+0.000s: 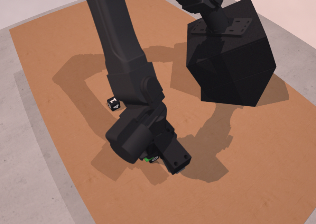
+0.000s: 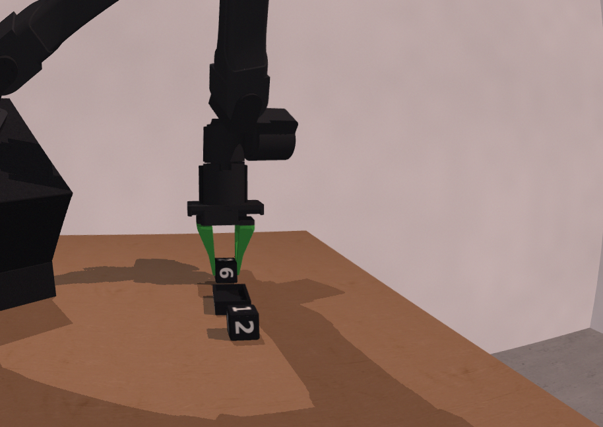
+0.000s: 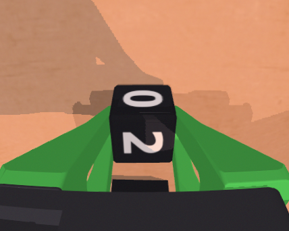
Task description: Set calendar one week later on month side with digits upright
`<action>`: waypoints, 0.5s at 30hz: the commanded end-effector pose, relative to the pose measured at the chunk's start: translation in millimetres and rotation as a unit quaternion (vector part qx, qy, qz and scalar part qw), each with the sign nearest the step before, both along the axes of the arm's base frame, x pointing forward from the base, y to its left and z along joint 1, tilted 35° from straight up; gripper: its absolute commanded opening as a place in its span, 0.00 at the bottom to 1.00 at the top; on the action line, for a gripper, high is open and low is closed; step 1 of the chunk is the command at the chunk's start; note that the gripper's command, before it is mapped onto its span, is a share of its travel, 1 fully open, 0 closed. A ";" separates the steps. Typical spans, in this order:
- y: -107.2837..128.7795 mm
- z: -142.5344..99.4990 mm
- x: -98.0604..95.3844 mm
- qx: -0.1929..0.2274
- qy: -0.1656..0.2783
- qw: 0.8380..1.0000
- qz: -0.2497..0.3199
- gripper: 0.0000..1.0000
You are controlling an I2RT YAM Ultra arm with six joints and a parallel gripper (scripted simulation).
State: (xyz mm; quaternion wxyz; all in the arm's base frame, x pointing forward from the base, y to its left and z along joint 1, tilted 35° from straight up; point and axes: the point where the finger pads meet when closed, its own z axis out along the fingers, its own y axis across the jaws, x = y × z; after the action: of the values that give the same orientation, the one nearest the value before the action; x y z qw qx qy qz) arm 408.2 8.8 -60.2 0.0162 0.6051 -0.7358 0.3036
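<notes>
My gripper (image 2: 225, 271) has green fingers and is shut on a black digit cube (image 2: 225, 270). It holds the cube a little above the table, just behind the black tray (image 2: 231, 298). In the wrist view the held cube (image 3: 143, 123) shows a 0 and a 2; in the exterior view it shows a 6. In the top view only a corner of the held cube (image 1: 154, 158) shows under the wrist. The second cube (image 2: 242, 323) stands on the table in front of the tray, showing 1 on top and 2 on its side. It also shows in the top view (image 1: 113, 103), with 1 and 4. The tray looks empty.
The arm's big black base block (image 1: 229, 57) stands at the back right of the wooden table top. The table edge runs along the right in the exterior view.
</notes>
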 end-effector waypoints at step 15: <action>12.7 -4.7 -7.4 0.004 0.009 1.000 0.013 0.26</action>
State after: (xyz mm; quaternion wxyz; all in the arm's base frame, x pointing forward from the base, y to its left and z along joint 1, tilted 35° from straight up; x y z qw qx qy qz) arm 407.5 11.2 -61.5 0.0166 0.6075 -0.7341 0.3029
